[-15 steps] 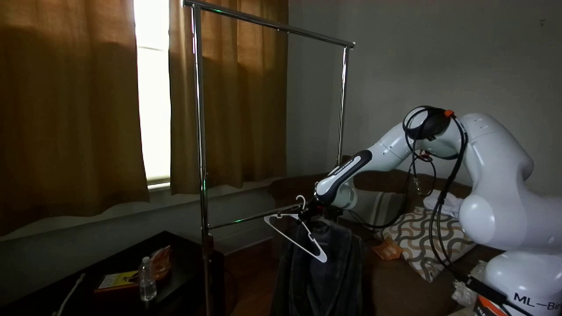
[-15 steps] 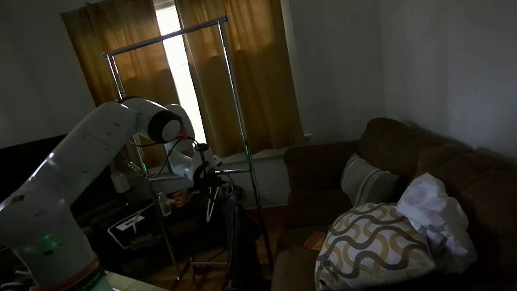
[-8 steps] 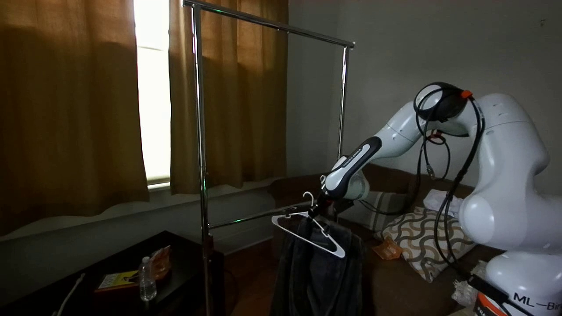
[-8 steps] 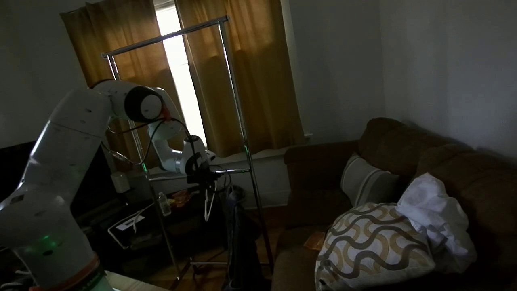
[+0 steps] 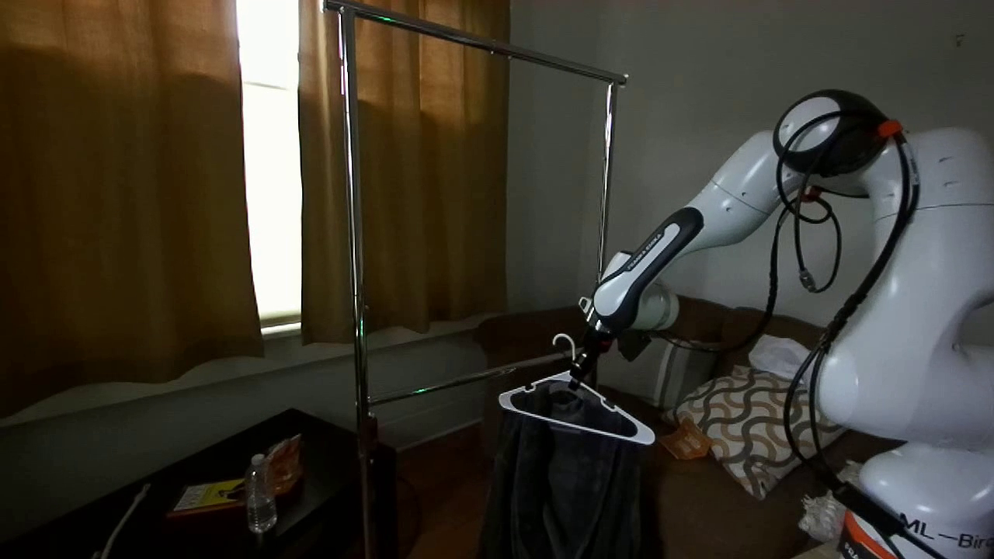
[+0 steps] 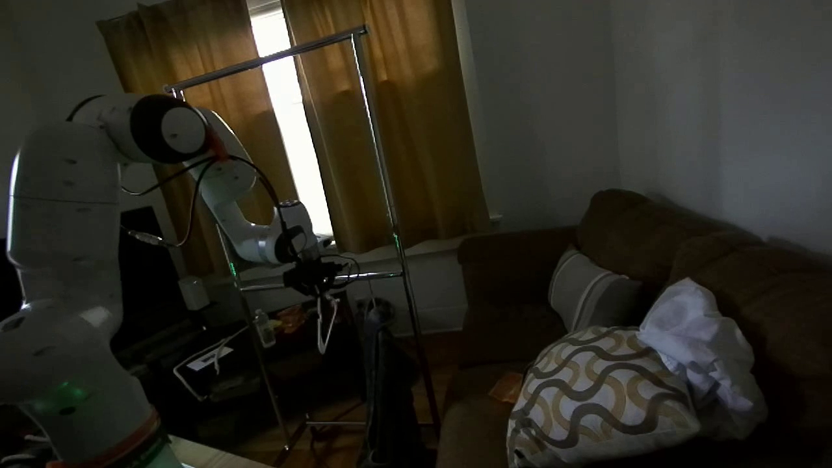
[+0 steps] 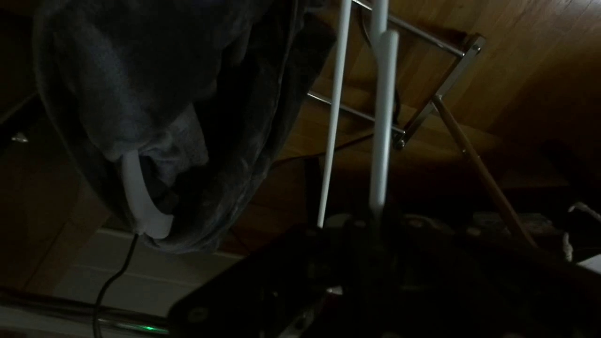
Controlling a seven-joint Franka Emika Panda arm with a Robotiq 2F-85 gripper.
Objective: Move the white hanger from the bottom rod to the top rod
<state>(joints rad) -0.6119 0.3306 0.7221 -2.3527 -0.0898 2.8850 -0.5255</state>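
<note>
Gripper (image 5: 575,379) and white hanger (image 5: 576,426) are locked together: the jaws are pinched close on the hanger's sloping shoulder, just beside the base of its hook (image 5: 572,344), and in the wrist view the white shoulder runs straight in between them. Most of the hanger lies below the grip; only the hook rises above it, its tip pointing away from the arm (image 5: 734,199).

The coming lift turns on that hook and the top rod (image 5: 481,42), which lies well above it. The hanger's long axis appears to run across the rod rather than along it: broad face on in an exterior view, yet nearly edge-on where the bottom rod (image 6: 380,275) runs from side to side. That should suit hooking over, so a tall rise, a reach past the top rod and a lowering seem called for. The hook looks off the bottom rod, but I cannot rule out contact.

A dark garment (image 5: 571,485) hangs close behind the hanger and could snag a lower corner on the way up.

As for containers, a clear bottle (image 5: 260,498) stands on a dark table (image 5: 334,466), its contents impossible to make out; an orange bag (image 5: 286,464) sits just beside it, what is inside hidden.
</note>
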